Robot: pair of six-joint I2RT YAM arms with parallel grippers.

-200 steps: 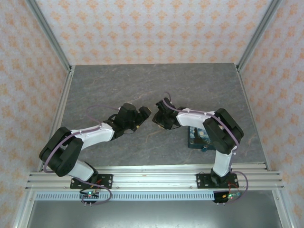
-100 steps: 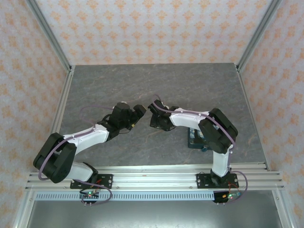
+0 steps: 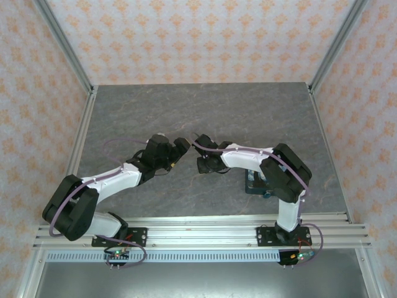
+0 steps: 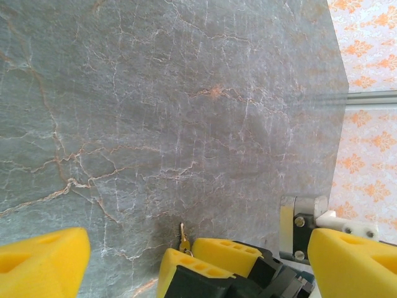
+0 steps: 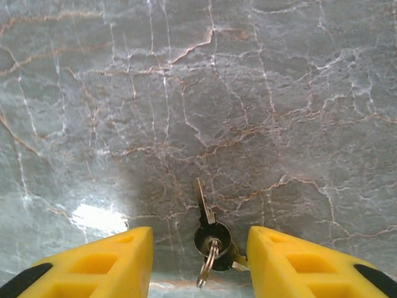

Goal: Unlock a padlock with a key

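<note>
Lying between spread right fingers [image 5: 105, 261], the slim dark-headed key [image 5: 206, 222] bears a ring [image 5: 206, 266]; left fingers [image 4: 43, 254] gape.

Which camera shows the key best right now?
Right wrist: the key lies whole on the table, between the yellow fingers. Left wrist catches a sliver of it. Top camera: too small to make out.

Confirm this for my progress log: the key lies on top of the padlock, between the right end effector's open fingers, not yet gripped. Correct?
Not on the padlock. The right wrist view shows the key lying on the bare marble table, between the right end effector's open fingers, not yet gripped.
</note>
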